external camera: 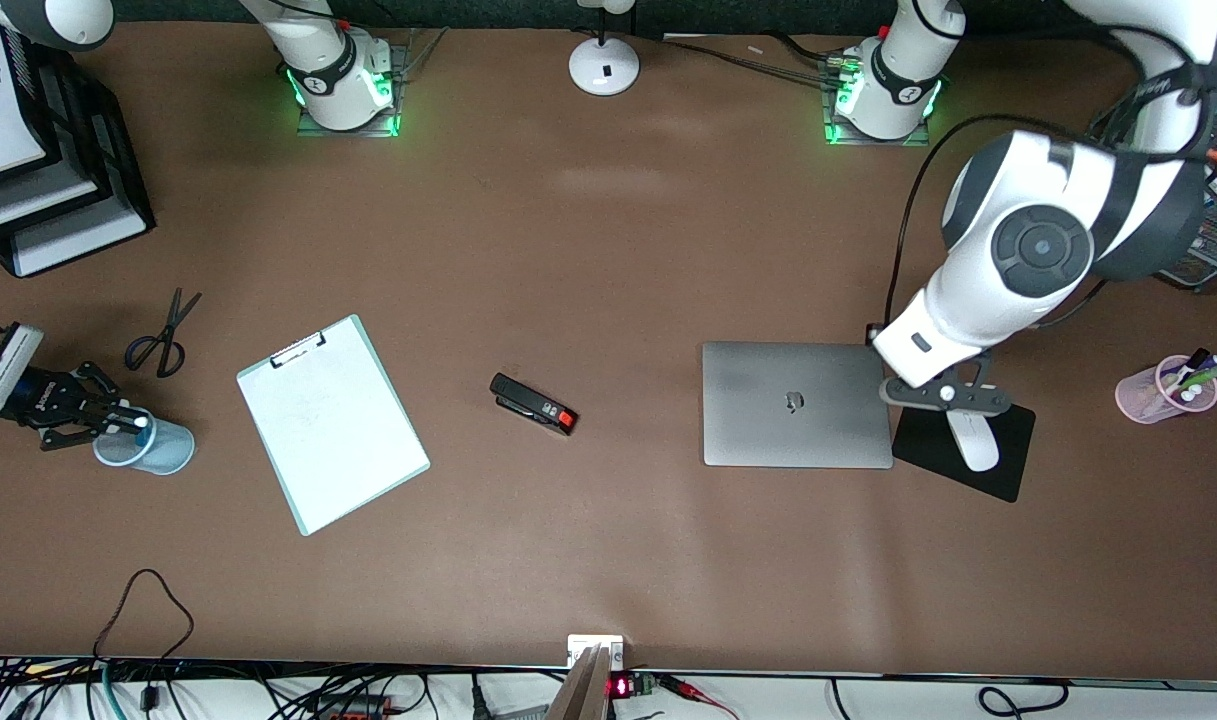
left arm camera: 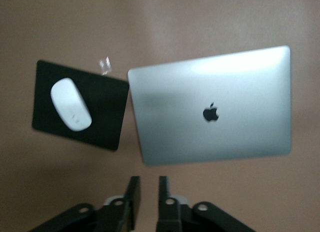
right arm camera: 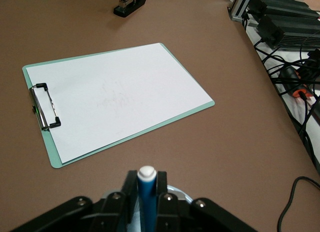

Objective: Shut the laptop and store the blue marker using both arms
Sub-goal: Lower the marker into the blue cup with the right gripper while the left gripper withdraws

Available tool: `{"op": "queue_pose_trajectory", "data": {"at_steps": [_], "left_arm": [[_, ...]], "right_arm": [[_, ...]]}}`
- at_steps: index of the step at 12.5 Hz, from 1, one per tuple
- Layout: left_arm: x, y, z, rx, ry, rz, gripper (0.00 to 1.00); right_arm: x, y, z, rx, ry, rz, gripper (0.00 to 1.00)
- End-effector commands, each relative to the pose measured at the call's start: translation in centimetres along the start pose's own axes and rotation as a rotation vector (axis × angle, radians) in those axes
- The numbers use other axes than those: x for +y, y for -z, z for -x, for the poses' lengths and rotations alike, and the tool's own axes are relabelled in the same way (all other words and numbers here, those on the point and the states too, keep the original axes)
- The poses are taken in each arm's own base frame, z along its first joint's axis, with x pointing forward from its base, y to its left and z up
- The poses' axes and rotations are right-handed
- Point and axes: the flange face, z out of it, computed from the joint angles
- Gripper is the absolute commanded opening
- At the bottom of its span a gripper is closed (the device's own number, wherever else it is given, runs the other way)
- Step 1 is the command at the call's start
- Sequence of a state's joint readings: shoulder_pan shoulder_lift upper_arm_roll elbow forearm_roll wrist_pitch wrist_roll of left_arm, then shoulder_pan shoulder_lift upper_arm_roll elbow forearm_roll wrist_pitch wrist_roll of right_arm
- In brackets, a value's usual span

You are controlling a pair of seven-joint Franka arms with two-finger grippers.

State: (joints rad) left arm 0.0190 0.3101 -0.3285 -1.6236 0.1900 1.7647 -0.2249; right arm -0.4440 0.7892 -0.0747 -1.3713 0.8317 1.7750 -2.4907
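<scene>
The laptop (external camera: 796, 403) lies closed on the table toward the left arm's end, its lid with the dark logo facing up; it also shows in the left wrist view (left arm camera: 215, 105). My left gripper (external camera: 943, 395) hangs over the edge of the black mouse pad beside the laptop; its fingers (left arm camera: 134, 197) stand a narrow gap apart with nothing between them. My right gripper (external camera: 118, 425) is shut on the blue marker (right arm camera: 147, 197), white end up, just over a light-blue cup (external camera: 153, 447) at the right arm's end.
A white clipboard (external camera: 330, 422) and a black stapler (external camera: 533, 404) lie mid-table, scissors at the right arm's end. A white mouse (external camera: 973, 440) sits on a black pad (external camera: 1008, 450). A pink cup (external camera: 1153, 392) holds pens. Black file trays (external camera: 68, 200) stand at the right arm's end.
</scene>
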Motion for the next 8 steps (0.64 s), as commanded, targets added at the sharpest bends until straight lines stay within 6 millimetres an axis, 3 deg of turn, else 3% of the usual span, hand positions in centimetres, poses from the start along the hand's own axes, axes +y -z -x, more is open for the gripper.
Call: {"op": "queue_pose_trajectory", "data": {"at_steps": [1, 6, 8], "left_arm": [[0.7, 1.9, 1.1, -0.016, -0.028, -0.008, 1.0], [0.7, 4.8, 3.0, -0.022, -0.013, 0.025, 1.0], [0.5, 6.6, 4.1, -0.01, -0.031, 0.017, 1.0]], "right_arm": [[0.5, 0.3, 0.0, 0.0, 0.006, 0.009, 1.0], [0.9, 1.5, -1.6, -0.011, -0.086, -0.015, 1.0], [2.3, 3.2, -4.9, -0.047, -0.112, -0.037, 1.0]]}}
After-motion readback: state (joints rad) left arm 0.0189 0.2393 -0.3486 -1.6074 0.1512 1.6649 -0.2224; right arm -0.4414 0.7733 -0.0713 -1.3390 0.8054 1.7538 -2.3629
